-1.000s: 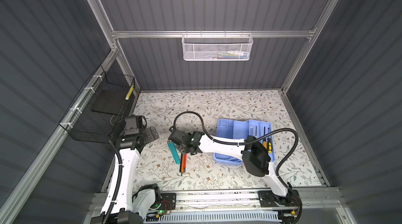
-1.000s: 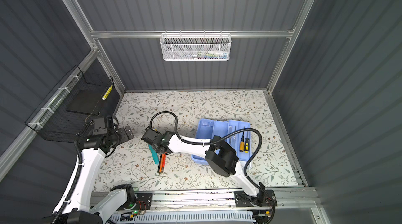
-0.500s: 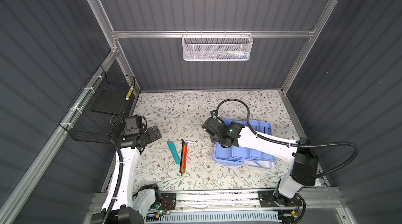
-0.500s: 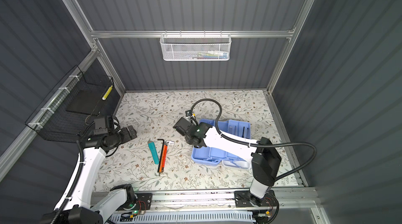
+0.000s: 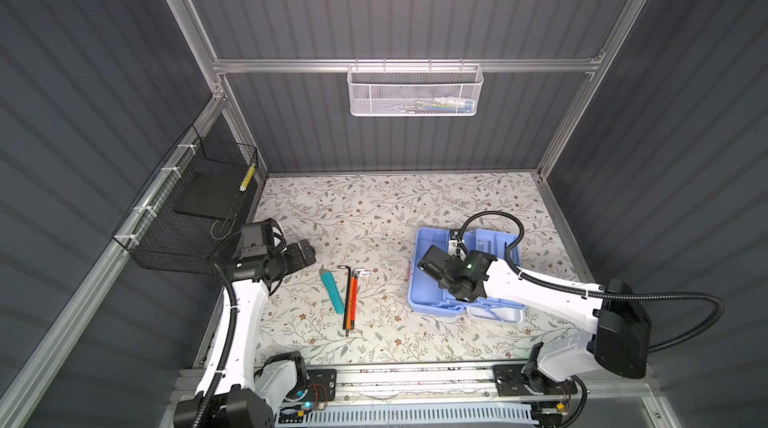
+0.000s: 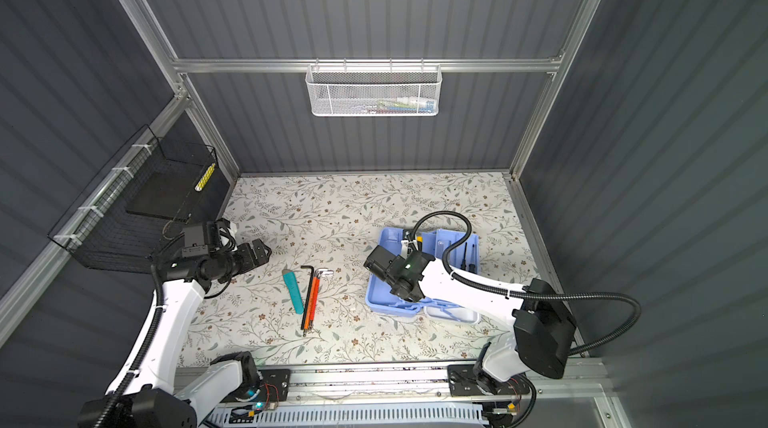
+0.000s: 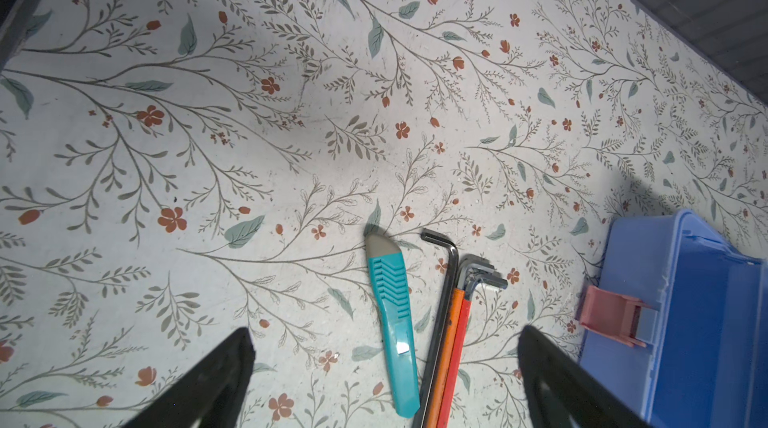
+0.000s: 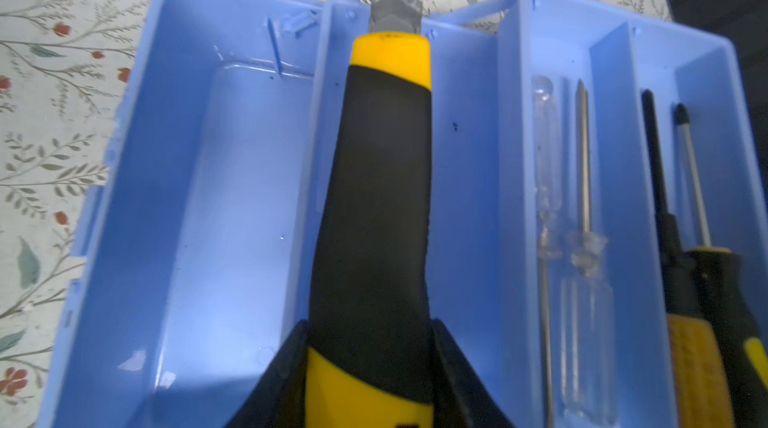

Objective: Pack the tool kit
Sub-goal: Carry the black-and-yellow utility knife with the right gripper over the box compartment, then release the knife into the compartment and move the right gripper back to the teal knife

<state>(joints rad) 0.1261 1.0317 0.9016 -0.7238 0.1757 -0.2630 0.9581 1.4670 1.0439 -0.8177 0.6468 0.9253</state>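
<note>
While the black wire basket [image 5: 187,214] hangs on the left wall, the left hand [image 7: 384,334] hovers near it over the floral bench [image 5: 374,214], jaws spread wide and carrying nothing. Moving right, a teal utility knife [image 5: 332,286] lies flat on the bench. Just beside it is a bundle of hex keys [image 5: 351,299] in black, orange and red, bent ends at the far end. Further right sits the tool kit [image 5: 428,284], a light blue box lying open on the bench right of centre, its pink latch [image 7: 611,318] on the side facing the keys. Over the box, the right hand [image 8: 370,330] is clamped on a yellow-and-black handled tool [image 8: 378,180], held above the blue body with its grey tip toward the far rim. Right again, in the side trays, lie a pair of clear-handled screwdrivers [image 8: 586,309], then two with black and yellow grips [image 8: 706,301].
</note>
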